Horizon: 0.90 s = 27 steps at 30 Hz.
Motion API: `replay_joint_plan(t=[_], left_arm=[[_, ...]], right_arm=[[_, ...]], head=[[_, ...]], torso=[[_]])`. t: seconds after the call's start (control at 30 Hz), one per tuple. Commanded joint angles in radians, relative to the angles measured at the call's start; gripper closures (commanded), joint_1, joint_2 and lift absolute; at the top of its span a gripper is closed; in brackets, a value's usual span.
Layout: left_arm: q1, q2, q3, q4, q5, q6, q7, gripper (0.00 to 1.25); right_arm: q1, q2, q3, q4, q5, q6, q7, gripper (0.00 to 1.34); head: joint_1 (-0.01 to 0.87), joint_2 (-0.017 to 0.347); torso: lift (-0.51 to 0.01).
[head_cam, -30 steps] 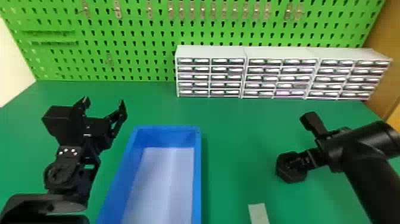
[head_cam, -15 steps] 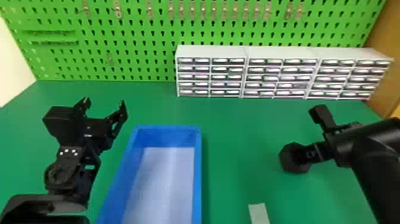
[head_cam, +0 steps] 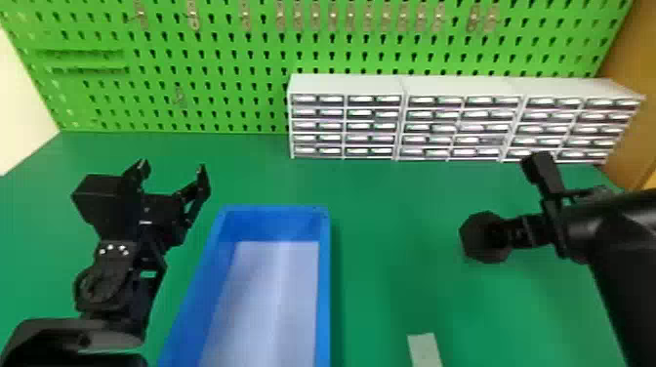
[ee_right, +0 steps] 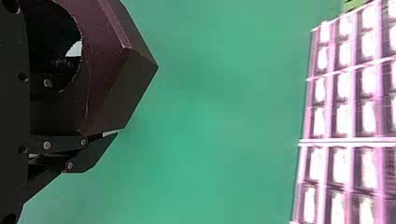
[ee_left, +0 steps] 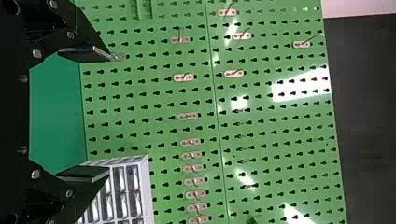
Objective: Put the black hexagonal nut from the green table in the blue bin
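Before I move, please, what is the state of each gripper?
Left gripper: open, empty.
Right gripper: closed on the black hexagonal nut.

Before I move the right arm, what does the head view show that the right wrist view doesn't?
Head view: the blue bin, the left gripper standing open to its left, and a pale strip on the green table.
Right wrist view: close up, one black finger against the outside of the black hexagonal nut.
Both: that nut, the right gripper holding it, the table, the white drawer cabinets and some green pegboard.
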Motion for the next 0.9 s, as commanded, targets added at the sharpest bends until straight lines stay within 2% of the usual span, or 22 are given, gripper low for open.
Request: replay_joint_plan(t=[0.0, 0.27, 0.67, 0.87], left_arm=[[0.001, 0.000, -0.001, 0.000, -0.002, 0.002, 0.000, 0.40], [0.001, 0.000, -0.003, 0.000, -0.003, 0.002, 0.000, 0.40], [0.003, 0.000, -0.003, 0.000, -0.005, 0.002, 0.000, 0.40], [0.003, -0.001, -0.003, 0.001, -0.005, 0.002, 0.002, 0.40]], right_arm=[[0.013, 0.006, -0.018, -0.073, -0.029, 0.002, 0.000, 0.98], [0.047, 0.019, -0.046, -0.234, -0.089, 0.018, 0.000, 0.98], [0.068, 0.026, -0.038, -0.426, -0.190, 0.033, -0.002, 0.98], [0.088, 0.031, -0.034, -0.502, -0.271, 0.038, -0.043, 0.98]], head=[[0.657, 0.057], [0.657, 0.057], [0.657, 0.057], [0.657, 0.057]], torso=[[-0.095], [-0.095], [-0.095], [-0.095]])
